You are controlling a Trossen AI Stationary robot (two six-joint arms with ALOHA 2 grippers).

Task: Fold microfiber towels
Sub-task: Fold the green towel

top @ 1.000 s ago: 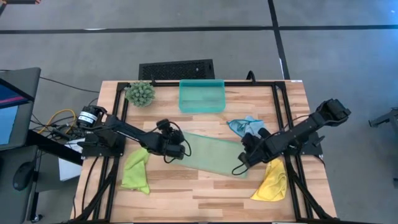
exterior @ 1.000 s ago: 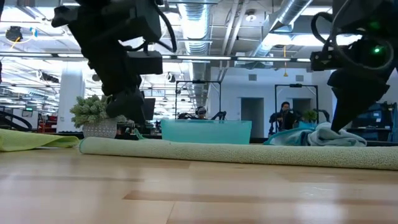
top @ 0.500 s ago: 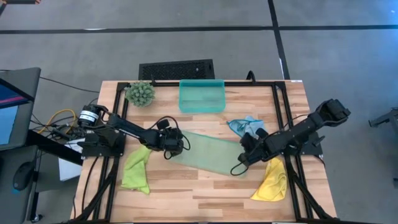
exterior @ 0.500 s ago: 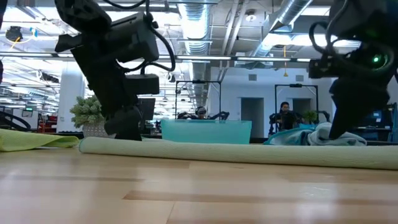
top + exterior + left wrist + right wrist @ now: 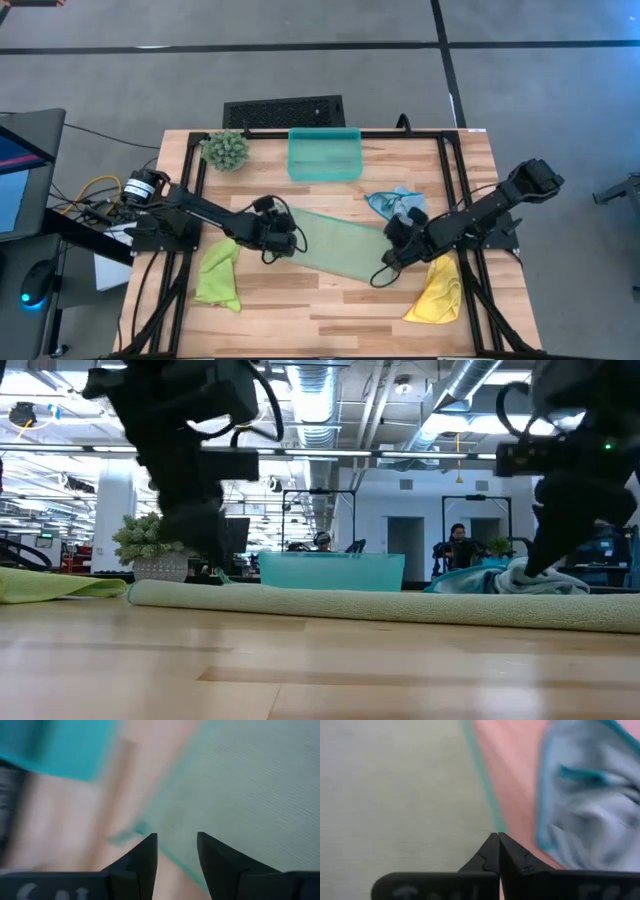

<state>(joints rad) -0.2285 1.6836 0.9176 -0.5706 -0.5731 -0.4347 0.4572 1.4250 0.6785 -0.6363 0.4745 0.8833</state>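
Seen from above: pale sage green towel (image 5: 338,245) spread flat in a slanted oblong on the worktop (image 5: 330,310), stretched between both hands; left hand (image 5: 291,240) at one short edge, right hand (image 5: 390,250) at the opposite edge. Lime green towel (image 5: 219,272) crumpled beside the left hand; light blue towel (image 5: 392,203) bunched just behind the right hand, yellow towel (image 5: 436,290) heaped near it. From table height: sage towel (image 5: 380,607) lying as a long low band with a rolled, fuzzy front edge. Left wrist: fingers (image 5: 144,857) parted over the towel's teal-stitched border (image 5: 165,855), nothing gripped. Right wrist: fingers (image 5: 490,852) closed tip to tip at the towel's hemmed edge (image 5: 482,775); whether cloth is pinched, cannot tell.
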